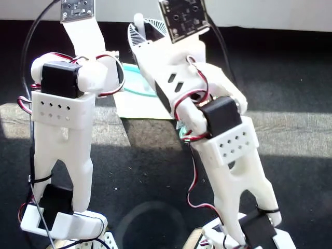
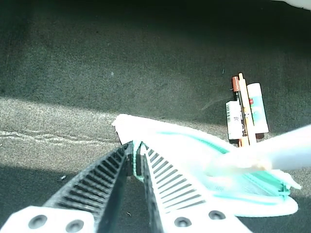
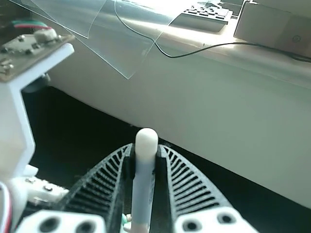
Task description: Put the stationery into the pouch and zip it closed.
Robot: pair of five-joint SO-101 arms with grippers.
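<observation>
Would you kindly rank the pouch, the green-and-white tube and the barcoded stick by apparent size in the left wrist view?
Largest: pouch, though nearest the camera.
Then green-and-white tube and barcoded stick, too alike to rank.

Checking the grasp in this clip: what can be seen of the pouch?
The flat white fabric pouch with a teal zipper lies on the dark table, partly in sunlight. Its zipper seems open. The left gripper has its jaws shut on one edge by the zipper. A pale stick crosses over its other end.
</observation>
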